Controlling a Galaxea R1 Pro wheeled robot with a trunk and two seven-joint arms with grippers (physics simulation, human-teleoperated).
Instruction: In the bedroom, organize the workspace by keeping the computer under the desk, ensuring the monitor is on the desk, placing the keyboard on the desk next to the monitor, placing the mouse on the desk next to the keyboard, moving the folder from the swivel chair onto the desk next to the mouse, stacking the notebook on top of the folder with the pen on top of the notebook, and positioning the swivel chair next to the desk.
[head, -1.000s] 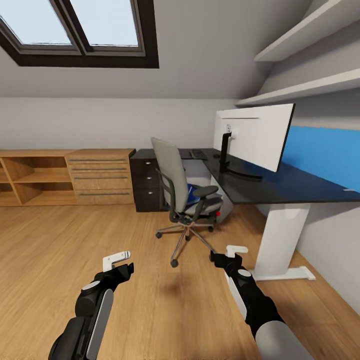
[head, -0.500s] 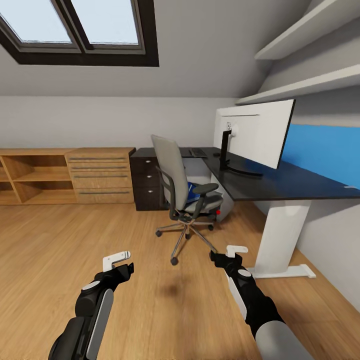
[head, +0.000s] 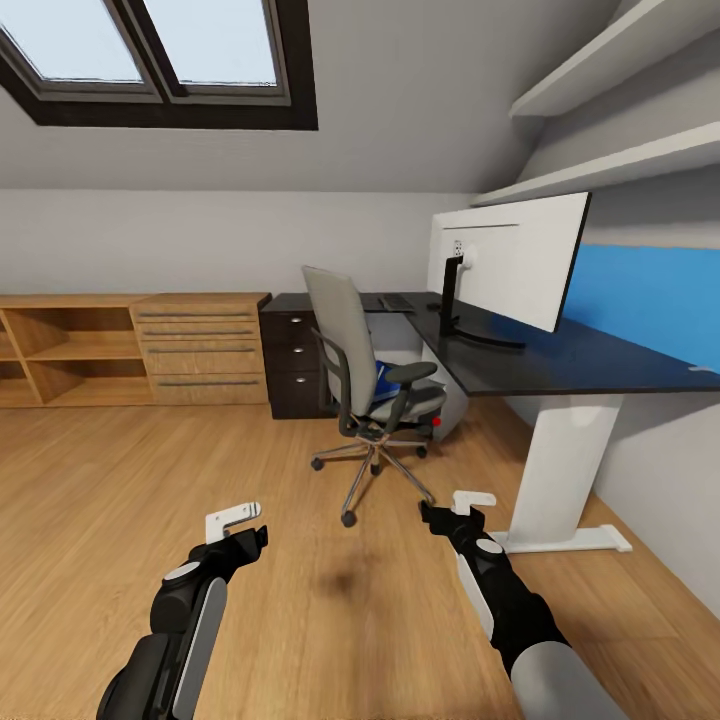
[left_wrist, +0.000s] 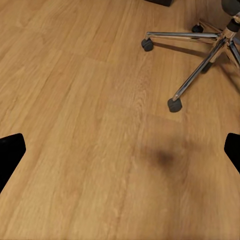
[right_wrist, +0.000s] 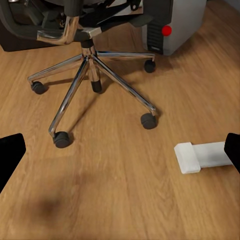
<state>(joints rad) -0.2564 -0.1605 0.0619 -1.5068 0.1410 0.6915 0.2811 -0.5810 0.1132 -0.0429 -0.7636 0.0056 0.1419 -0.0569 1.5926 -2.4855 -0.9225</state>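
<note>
The robot is facing the desk (head: 560, 365) from across the wooden floor (head: 150, 480), both arms extended low in front. The left gripper (head: 238, 521) and the right gripper (head: 462, 505) are each carrying nothing, with fingers spread apart.

The swivel chair (head: 365, 375) is standing just off the desk's front edge, near its inner corner. The folder (head: 385, 383) is lying on the chair seat, partly hidden by an armrest. The monitor (head: 510, 270) is standing on the desk near its wall edge; the keyboard (head: 396, 304) is lying further along the top toward the drawer unit (head: 292, 368). The computer (right_wrist: 175, 27) is sitting under the desk, behind the chair base.

Risk assessment: the chair is resting on casters, so contact from an arm or the base is likely to roll it away. The armrests are also crowding access to the folder.
</note>
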